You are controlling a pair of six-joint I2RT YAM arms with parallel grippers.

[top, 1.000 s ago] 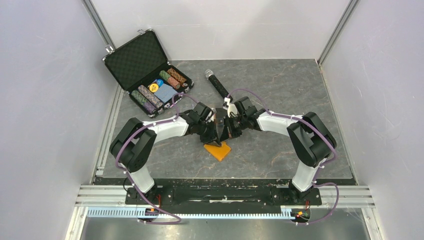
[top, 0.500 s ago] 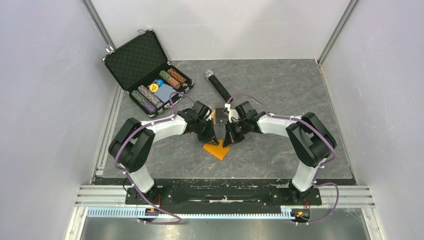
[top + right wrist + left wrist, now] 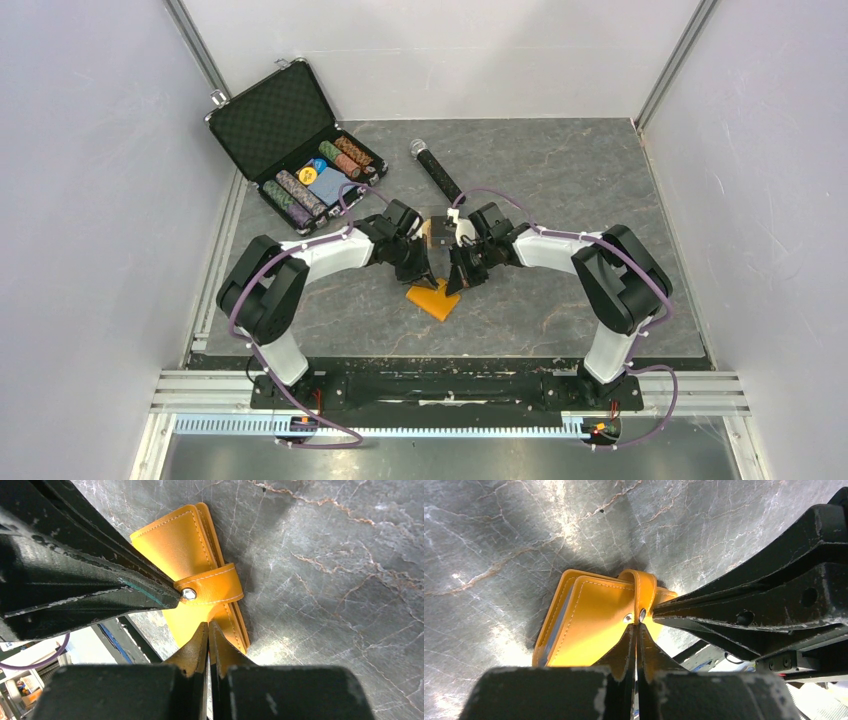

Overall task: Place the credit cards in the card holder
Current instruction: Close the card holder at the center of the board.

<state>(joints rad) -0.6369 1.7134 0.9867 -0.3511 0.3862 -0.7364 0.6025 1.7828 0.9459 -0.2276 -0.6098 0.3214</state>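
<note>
A flat orange stitched wallet (image 3: pixel 589 625) is seen folded, its strap (image 3: pixel 644 587) unsnapped. At that strap, the left gripper (image 3: pixel 638 630) and the right gripper (image 3: pixel 207 628) are held, fingers together.

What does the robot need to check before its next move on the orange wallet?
1. Card holder lying flat on the table: ok.
2. Left end effector shut, tips at the snap: ok.
3. Right end effector shut, tips at the holder's edge: ok.
4. Strap clear of the holder: not ok, it lies across it.
5. Snap fastened or loose: loose.
6. Credit cards inside: cannot tell, holder is folded.
</note>
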